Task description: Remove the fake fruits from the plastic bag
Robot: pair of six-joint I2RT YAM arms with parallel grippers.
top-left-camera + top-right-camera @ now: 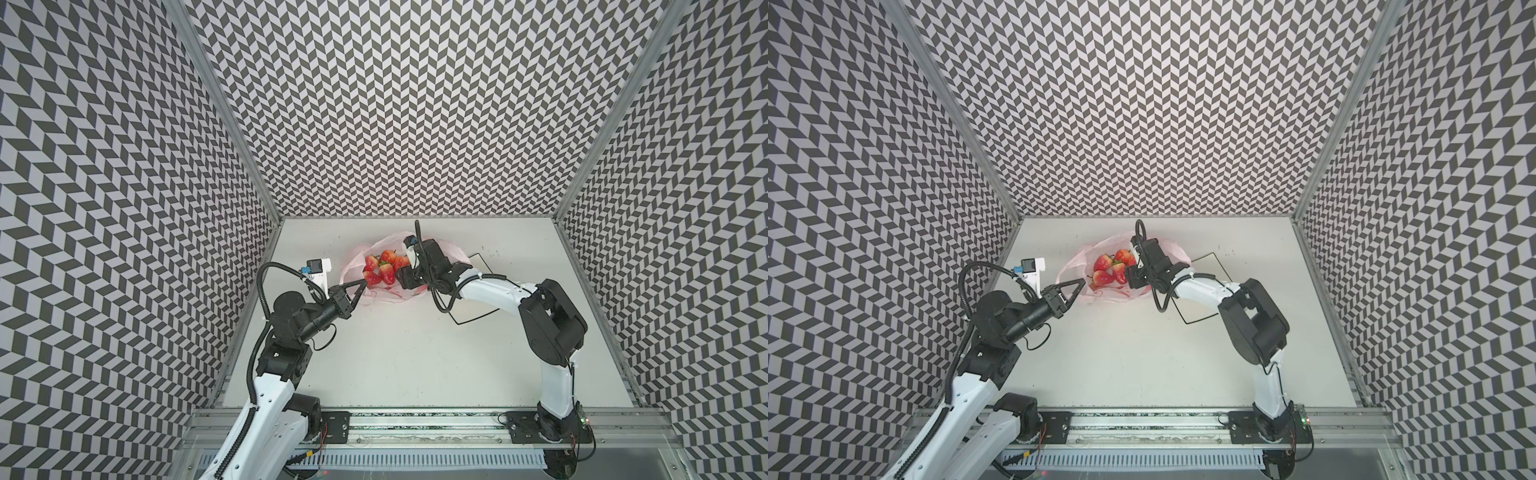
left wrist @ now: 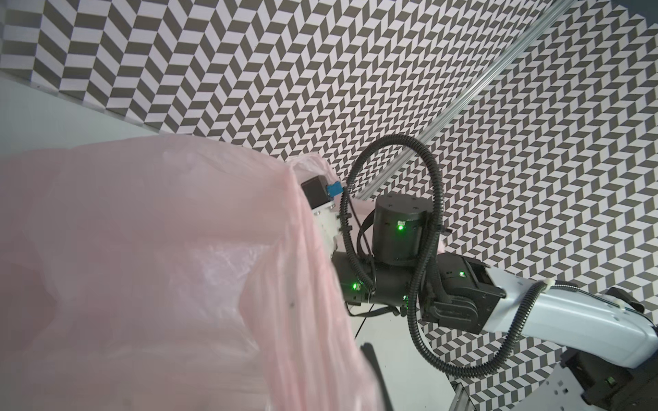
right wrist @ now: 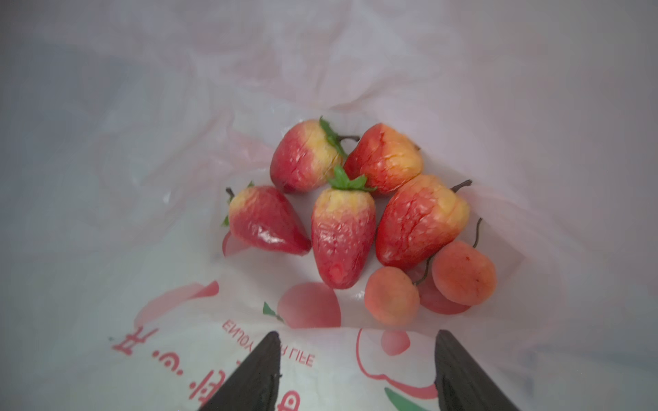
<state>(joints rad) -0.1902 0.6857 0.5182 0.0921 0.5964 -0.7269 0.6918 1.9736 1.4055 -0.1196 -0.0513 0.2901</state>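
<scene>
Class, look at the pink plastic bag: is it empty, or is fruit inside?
Not empty. Inside the plastic bag lie five strawberries and two small round orange fruits.

Fake fruits (image 3: 343, 227) lie inside the plastic bag (image 3: 142, 178).

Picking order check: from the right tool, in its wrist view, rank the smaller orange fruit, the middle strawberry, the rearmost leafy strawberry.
1. Smaller orange fruit, just ahead of the right tool.
2. Middle strawberry, pile centre.
3. Rearmost leafy strawberry, far edge.
</scene>
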